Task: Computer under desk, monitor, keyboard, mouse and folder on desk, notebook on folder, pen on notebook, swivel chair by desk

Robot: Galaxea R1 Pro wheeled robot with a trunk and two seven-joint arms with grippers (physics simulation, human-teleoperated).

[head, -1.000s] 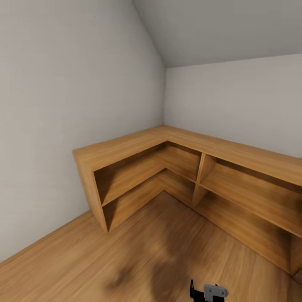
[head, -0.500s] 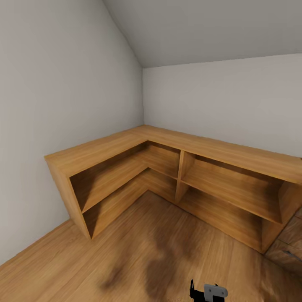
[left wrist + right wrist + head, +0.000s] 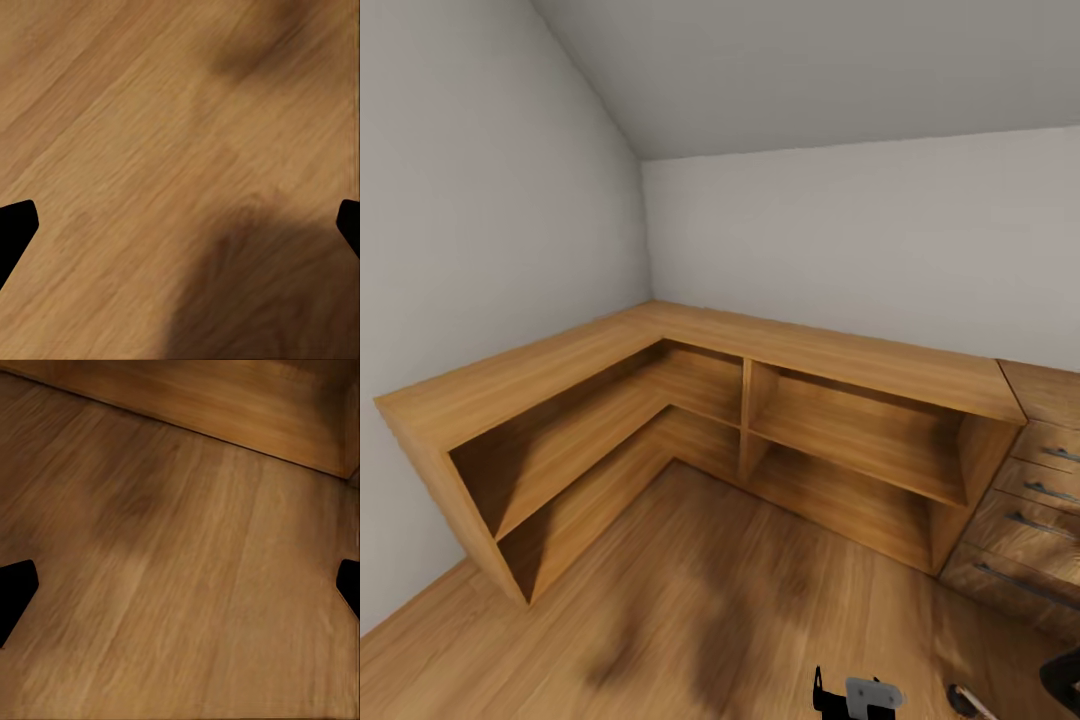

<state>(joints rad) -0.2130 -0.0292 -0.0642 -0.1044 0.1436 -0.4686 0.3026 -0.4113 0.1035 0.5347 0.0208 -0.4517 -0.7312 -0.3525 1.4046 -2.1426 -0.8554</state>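
My left gripper [image 3: 180,225] is open, its two dark fingertips [image 3: 15,229] far apart over bare wooden floor. My right gripper [image 3: 180,585] is open as well, its fingertips [image 3: 15,589] spread above floorboards close to the foot of a wooden unit [image 3: 225,405]. A dark shape [image 3: 1065,678] cuts into the head view's bottom right corner, with a small thin object [image 3: 963,698] on the floor beside it. Both are too partial to identify.
An L-shaped low wooden shelf unit [image 3: 690,400] with open compartments fills the corner under a sloped ceiling. A wooden chest of drawers [image 3: 1040,470] with metal handles adjoins it on the right. A wooden floor [image 3: 710,610] lies in front. A black and grey robot part [image 3: 857,693] shows at the bottom.
The head camera has swung to the right, so the shelf unit sits further left in the picture. The drawers and the dark shape at the bottom right have come into view.
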